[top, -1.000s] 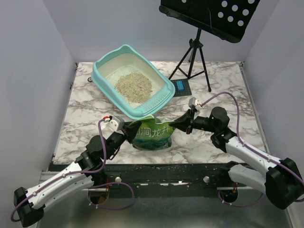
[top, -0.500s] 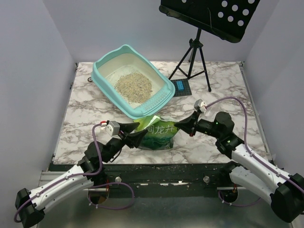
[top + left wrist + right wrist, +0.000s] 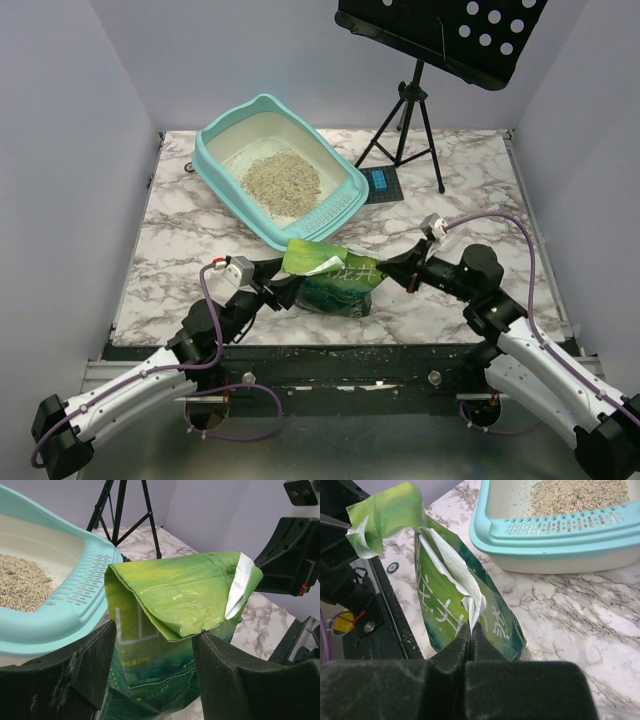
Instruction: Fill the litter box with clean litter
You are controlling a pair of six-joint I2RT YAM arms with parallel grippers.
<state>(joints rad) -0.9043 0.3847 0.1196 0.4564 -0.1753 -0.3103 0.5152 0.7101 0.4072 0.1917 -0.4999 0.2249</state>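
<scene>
The right gripper [image 3: 470, 640] pinched the torn edge of the green litter bag [image 3: 335, 280]. The left gripper [image 3: 155, 630] stood released, jaws spread. The bag sat at five o'clock from the litter box [image 3: 215, 150].

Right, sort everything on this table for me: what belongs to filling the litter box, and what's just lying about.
Belongs to the job:
- litter box
- clean litter piled inside it
- green bag, pinched by the right gripper
- left gripper, open, the bag between its fingers

Just lying about:
- music stand on its tripod
- small blue device at its foot
</scene>
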